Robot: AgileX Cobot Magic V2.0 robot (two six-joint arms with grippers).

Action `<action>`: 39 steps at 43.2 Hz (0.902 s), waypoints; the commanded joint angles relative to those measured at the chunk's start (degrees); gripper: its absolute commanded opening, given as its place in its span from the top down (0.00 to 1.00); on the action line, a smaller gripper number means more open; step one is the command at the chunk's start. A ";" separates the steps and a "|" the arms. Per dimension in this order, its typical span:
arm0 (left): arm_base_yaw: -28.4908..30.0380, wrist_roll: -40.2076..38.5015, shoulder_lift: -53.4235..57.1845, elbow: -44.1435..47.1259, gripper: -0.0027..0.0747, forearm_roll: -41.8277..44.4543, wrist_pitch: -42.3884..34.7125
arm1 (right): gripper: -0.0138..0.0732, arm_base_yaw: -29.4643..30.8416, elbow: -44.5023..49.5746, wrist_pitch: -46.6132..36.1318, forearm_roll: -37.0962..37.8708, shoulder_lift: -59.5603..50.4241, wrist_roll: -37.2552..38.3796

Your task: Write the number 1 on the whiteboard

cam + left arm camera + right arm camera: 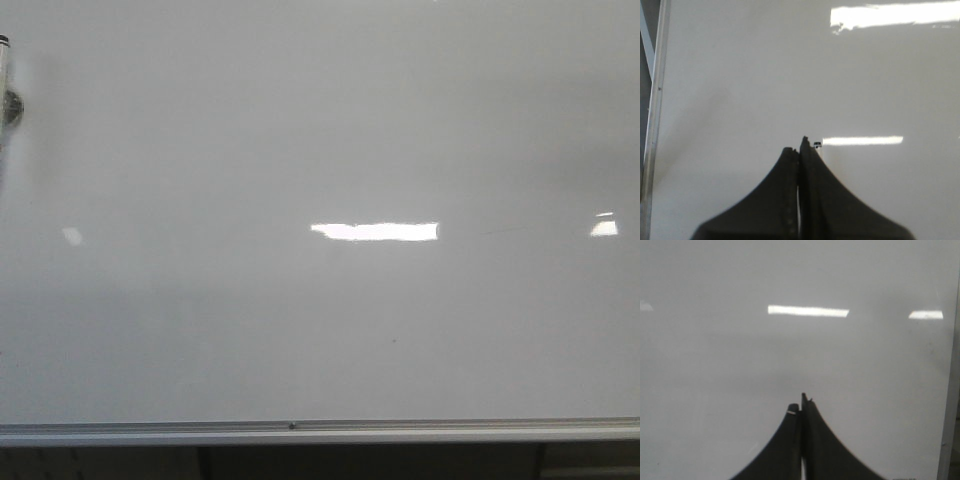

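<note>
A: Whiteboard fills nearly the whole front view, glossy white, silver lower edge along the bottom. Bright reflection near the middle, a smaller one toward the right. No black stroke legible on the board in any view, so I cannot place the number 1.

B: Arms in the front view?

A: Neither gripper shows there. At the far left edge a pale upright object with a dark tip is cut off by the frame; cannot identify it.

B: Left wrist view?

A: Left gripper sits over the board surface, fingers pressed together with only a thin seam between them. A small dark-and-white bit shows just beside the tips; too small to tell what it is or whether it is held. The board's metal edge runs along one side of that view.

B: Right wrist?

A: Right gripper likewise over bare white board, fingers closed against each other, nothing visible between them. The board's edge shows at the side of that view.
</note>
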State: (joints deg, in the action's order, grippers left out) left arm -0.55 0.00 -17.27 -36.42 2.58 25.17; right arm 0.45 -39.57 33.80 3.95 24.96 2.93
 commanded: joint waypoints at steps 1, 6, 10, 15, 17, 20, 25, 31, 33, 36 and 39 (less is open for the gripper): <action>0.13 0.00 -6.60 -4.81 0.99 0.34 0.68 | 0.92 0.12 -4.84 0.52 -0.14 5.81 -0.83; 0.13 0.00 -12.48 -5.47 0.99 0.34 1.19 | 0.92 0.12 -5.55 1.64 -0.31 9.60 -0.83; 0.13 0.00 -16.20 -5.47 0.99 0.34 1.77 | 0.92 0.12 -5.55 1.58 -0.36 12.29 -0.83; 0.13 0.00 -20.60 -5.21 0.99 0.34 3.57 | 0.92 0.12 -5.55 1.86 -0.36 15.24 -0.83; 0.13 0.00 -22.18 -5.21 0.99 0.34 3.57 | 0.92 0.12 -5.55 2.34 -0.36 16.32 -0.83; 0.13 0.00 -24.74 -5.21 0.99 0.34 3.57 | 0.92 0.12 -5.55 2.91 -0.37 17.88 -0.83; 0.13 0.00 -28.49 -5.21 0.99 -0.34 4.00 | 0.92 0.12 -5.55 3.03 -0.44 19.73 -0.83; 0.13 0.00 -32.31 -5.21 0.99 -0.50 4.13 | 0.90 0.12 -5.55 2.72 -0.92 20.87 -0.83; 0.13 0.00 -33.30 -5.21 0.98 -0.50 4.13 | 0.85 0.12 -5.55 2.65 -1.38 20.87 -0.83; 0.13 0.00 -34.62 -5.21 0.91 -0.61 4.00 | 0.73 0.12 -5.55 2.37 -1.60 20.87 -0.83; 0.13 0.00 -35.47 -5.21 0.77 -0.61 3.92 | 0.57 0.06 -5.55 2.33 -1.95 20.87 -0.83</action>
State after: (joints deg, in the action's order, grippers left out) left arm -0.55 0.00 -52.17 -39.89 2.34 32.83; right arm 0.45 -43.11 39.80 2.39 45.93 2.72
